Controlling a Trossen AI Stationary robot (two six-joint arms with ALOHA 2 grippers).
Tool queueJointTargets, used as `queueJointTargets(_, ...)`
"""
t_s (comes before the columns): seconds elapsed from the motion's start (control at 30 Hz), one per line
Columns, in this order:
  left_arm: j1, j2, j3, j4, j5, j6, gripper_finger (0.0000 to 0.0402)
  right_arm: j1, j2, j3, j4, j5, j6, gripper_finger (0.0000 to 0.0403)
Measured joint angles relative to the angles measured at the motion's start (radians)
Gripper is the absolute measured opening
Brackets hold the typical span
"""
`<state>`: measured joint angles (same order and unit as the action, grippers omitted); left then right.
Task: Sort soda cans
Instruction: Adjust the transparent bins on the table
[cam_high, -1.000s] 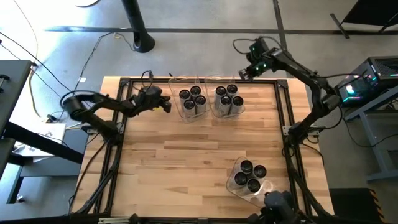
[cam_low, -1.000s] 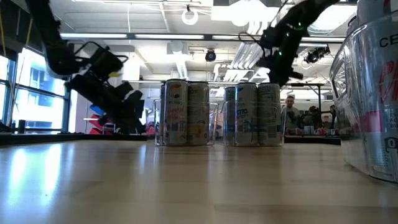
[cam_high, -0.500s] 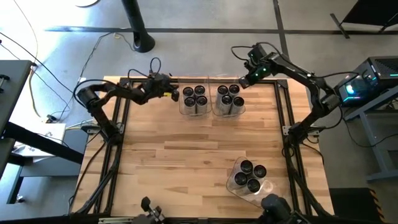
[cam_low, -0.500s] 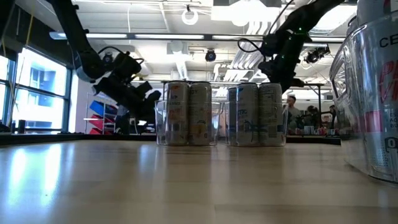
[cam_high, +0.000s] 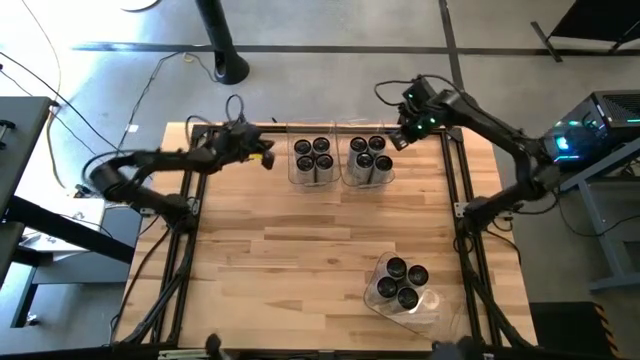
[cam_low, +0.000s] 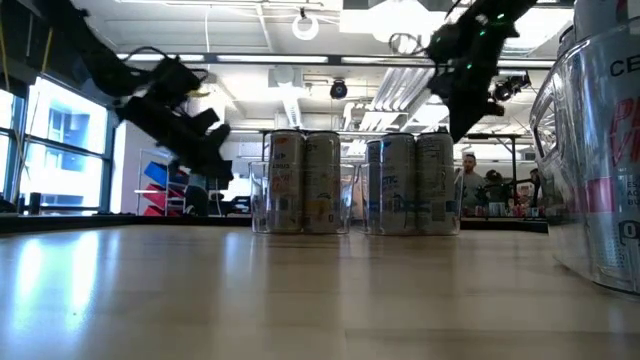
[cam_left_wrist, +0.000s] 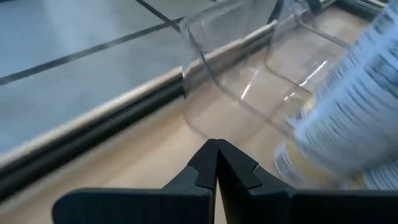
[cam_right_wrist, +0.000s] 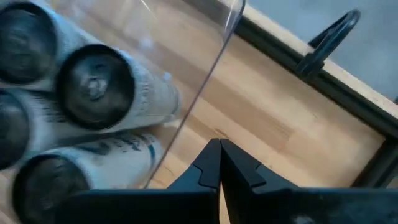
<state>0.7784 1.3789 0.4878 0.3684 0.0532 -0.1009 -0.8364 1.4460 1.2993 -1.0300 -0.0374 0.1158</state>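
Several soda cans stand upright in three clear plastic bins. Four stand in a bin (cam_high: 313, 160) at the far middle, and four in the bin (cam_high: 368, 158) next to it on the right. Four more stand in a bin (cam_high: 402, 284) near the table's front right. My left gripper (cam_high: 267, 157) is shut and empty just left of the far-middle bin, whose clear wall (cam_left_wrist: 205, 68) shows ahead of it. My right gripper (cam_high: 399, 140) is shut and empty at the far right corner of the other far bin, beside its wall (cam_right_wrist: 214, 62).
A black frame rail (cam_high: 320, 128) runs along the table's far edge, close behind both far bins. Rails also line the left side (cam_high: 190, 230) and the right side (cam_high: 465, 230). Bare wood (cam_high: 290, 260) lies in the middle and at the front left.
My left gripper has gone toward the far edge beside the left bin, then drawn back a little to the left. My right gripper has come from over the far rail toward the right bin's far right corner. Both have stayed shut.
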Motion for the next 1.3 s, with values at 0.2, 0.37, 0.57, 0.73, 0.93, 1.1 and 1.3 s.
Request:
queueJointTargets(0.2, -0.024, -0.216, -0.166, -0.005, -0.003, -0.054, 0.0000, 0.022, -0.224, -0.280, 0.140, 0.051, 0.133, 0.0000)
queueJointTargets(0.37, -0.055, -0.325, -0.239, -0.004, -0.003, -0.084, 0.0000, 0.040, -0.357, -0.474, 0.254, 0.046, 0.252, 0.0000)
queueJointTargets(0.57, -0.113, -0.359, -0.248, -0.014, -0.002, -0.103, 0.0000, 0.114, -0.386, -0.621, 0.420, 0.030, 0.359, 0.0000)
queueJointTargets(0.73, -0.151, -0.358, -0.248, -0.010, -0.010, -0.111, 0.0000, 0.160, -0.344, -0.710, 0.616, 0.030, 0.432, 0.0000)
queueJointTargets(0.93, -0.175, -0.356, -0.248, -0.009, -0.017, -0.132, 0.0000, 0.170, -0.242, -0.726, 0.779, -0.002, 0.454, 0.0000)
queueJointTargets(1.1, -0.186, -0.345, -0.248, -0.010, -0.017, -0.133, 0.0000, 0.169, -0.163, -0.724, 0.888, -0.033, 0.457, 0.0000)
queueJointTargets(1.3, -0.193, -0.320, -0.248, -0.011, -0.017, -0.132, 0.0000, 0.171, -0.107, -0.725, 0.971, -0.055, 0.474, 0.0000)
